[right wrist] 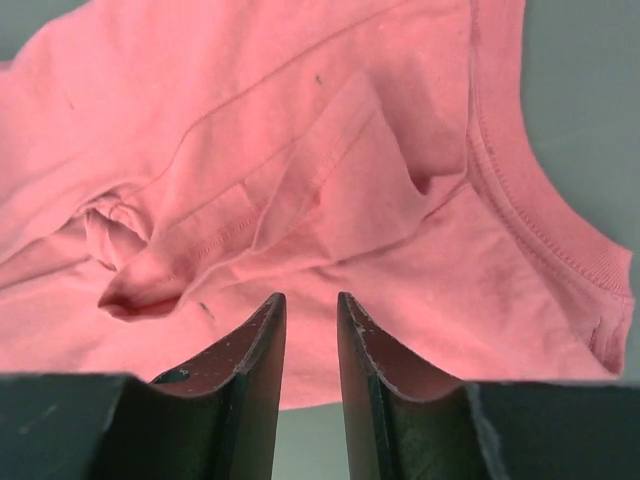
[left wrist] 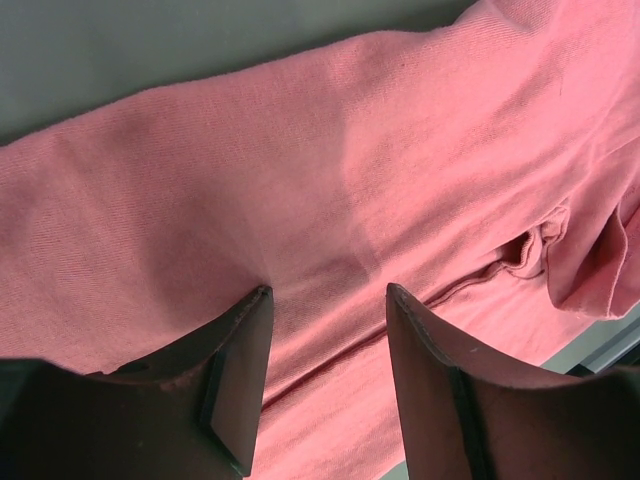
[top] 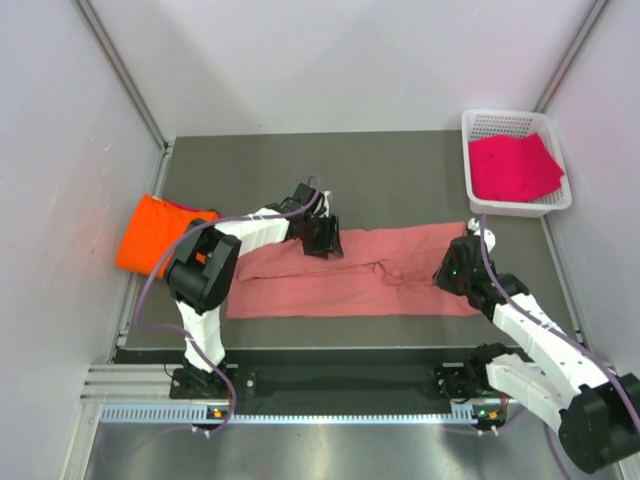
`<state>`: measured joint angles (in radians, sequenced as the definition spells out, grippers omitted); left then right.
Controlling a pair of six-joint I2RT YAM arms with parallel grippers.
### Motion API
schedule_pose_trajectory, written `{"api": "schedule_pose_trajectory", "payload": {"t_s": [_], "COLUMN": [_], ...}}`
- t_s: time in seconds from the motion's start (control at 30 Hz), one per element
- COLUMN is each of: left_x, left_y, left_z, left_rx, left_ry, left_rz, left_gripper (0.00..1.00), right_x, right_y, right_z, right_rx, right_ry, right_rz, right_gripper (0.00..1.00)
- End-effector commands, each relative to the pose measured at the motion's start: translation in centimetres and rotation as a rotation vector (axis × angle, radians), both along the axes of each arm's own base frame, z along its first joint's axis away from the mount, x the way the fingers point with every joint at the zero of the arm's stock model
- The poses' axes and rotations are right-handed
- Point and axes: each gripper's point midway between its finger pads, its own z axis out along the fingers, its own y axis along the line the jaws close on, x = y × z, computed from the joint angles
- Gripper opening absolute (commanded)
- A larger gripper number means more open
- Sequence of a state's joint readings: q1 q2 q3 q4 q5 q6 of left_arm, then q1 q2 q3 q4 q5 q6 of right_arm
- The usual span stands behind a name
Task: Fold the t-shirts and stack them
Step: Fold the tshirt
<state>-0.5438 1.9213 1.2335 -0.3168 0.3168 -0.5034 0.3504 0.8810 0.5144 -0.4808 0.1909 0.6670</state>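
A salmon-pink t-shirt (top: 345, 290) lies as a long band across the middle of the dark table, wrinkled near its centre. My left gripper (top: 322, 241) hovers at the shirt's far edge, left of centre. In the left wrist view its jaws (left wrist: 328, 290) stand open over pink cloth (left wrist: 330, 150), with nothing between them. My right gripper (top: 451, 268) sits at the shirt's right end by the collar. Its jaws (right wrist: 310, 296) are a little apart above the shirt's near edge (right wrist: 300, 150), holding nothing. An orange t-shirt (top: 158, 232) lies folded at the left. A magenta t-shirt (top: 512, 166) lies in the basket.
A white mesh basket (top: 500, 122) stands at the table's back right corner. White walls close in the left, right and back sides. The orange shirt overhangs the table's left edge. A metal rail (top: 330, 410) runs along the near edge by the arm bases.
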Motion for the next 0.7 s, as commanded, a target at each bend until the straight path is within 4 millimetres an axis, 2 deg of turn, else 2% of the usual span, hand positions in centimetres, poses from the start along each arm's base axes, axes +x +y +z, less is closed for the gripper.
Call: {"api": "schedule_pose_trajectory", "payload": {"t_s": [0.0, 0.03, 0.1, 0.2, 0.23, 0.3, 0.37, 0.53, 0.6, 0.67], "left_x": [0.5, 0.6, 0.9, 1.8, 1.8, 2.4, 2.4, 2.5, 2.4, 2.2], "left_y": [0.4, -0.1, -0.6, -3.0, -3.7, -5.5, -6.9, -12.2, -14.4, -15.8], "left_z": [1.6, 2.4, 4.0, 6.3, 6.6, 7.0, 7.0, 6.8, 6.5, 6.0], "left_rx": [0.003, -0.008, -0.028, -0.074, -0.087, -0.113, -0.143, -0.206, -0.236, -0.265], "left_ry": [-0.06, -0.079, -0.109, -0.154, -0.148, -0.146, -0.125, -0.105, -0.099, -0.063], "left_rz": [0.016, 0.01, 0.007, -0.017, -0.024, -0.046, -0.062, -0.129, -0.159, -0.171], "left_gripper": [0.55, 0.55, 0.55, 0.56, 0.56, 0.56, 0.56, 0.56, 0.55, 0.55], "right_x": [1.7, 2.2, 3.7, 5.7, 6.1, 7.2, 7.7, 7.7, 7.7, 7.8], "right_y": [0.0, 0.1, 0.6, 1.3, 1.4, 1.7, 2.0, 2.0, 2.1, 2.0], "right_z": [2.3, 1.9, 2.8, 2.8, 2.2, 2.3, 1.3, -1.4, -1.9, -2.0], "right_rx": [-0.017, -0.03, -0.028, -0.039, -0.05, -0.049, -0.054, -0.066, -0.068, -0.072], "right_ry": [-0.051, -0.033, -0.054, -0.051, -0.035, -0.046, -0.026, 0.023, 0.027, 0.019], "right_rz": [-0.029, -0.022, -0.017, -0.012, -0.011, -0.012, -0.008, -0.007, -0.007, -0.01], "right_gripper": [0.28, 0.27, 0.27, 0.25, 0.25, 0.24, 0.24, 0.24, 0.23, 0.23]}}
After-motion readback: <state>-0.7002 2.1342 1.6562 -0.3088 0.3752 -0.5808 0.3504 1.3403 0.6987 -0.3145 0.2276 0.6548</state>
